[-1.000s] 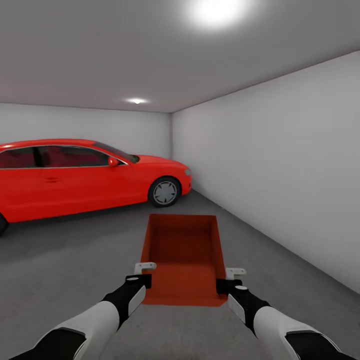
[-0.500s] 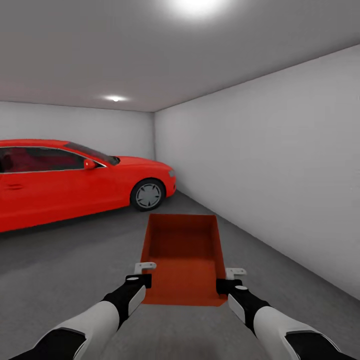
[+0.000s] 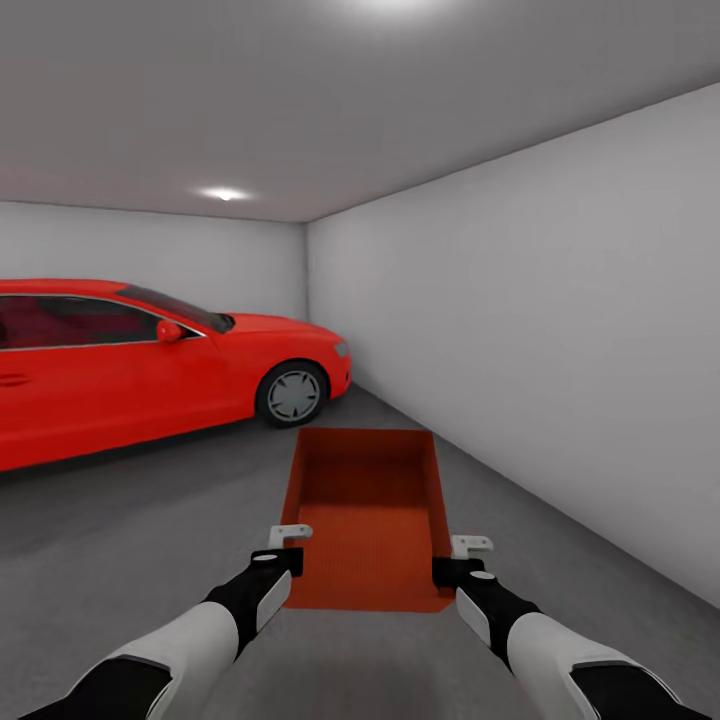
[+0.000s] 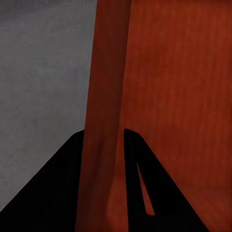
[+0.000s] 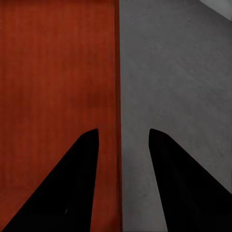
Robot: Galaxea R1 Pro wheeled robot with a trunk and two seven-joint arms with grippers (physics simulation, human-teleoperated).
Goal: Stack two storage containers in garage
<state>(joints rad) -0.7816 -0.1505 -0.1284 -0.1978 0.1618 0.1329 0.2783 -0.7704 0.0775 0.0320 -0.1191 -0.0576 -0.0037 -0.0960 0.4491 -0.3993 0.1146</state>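
One orange-red storage container (image 3: 365, 520) hangs level above the dark grey garage floor (image 3: 140, 530), straight ahead of me, held between both arms. My left gripper (image 3: 290, 545) clamps the container's left wall near its close corner. In the left wrist view the container wall (image 4: 104, 96) runs between the left gripper's two dark fingers. My right gripper (image 3: 455, 555) holds the right wall at the close corner. In the right wrist view the thin wall (image 5: 118, 72) passes between the right gripper (image 5: 123, 130) fingers, with concrete beside it.
A red car (image 3: 150, 360) is parked at the left, its nose toward the far corner. A plain pale wall (image 3: 560, 350) runs along the right side and another closes the back. Bare concrete lies between the car and the right wall.
The whole picture has shifted, with the car sliding left in the view, so the camera has turned right. The container and both grippers keep their places in the frame.
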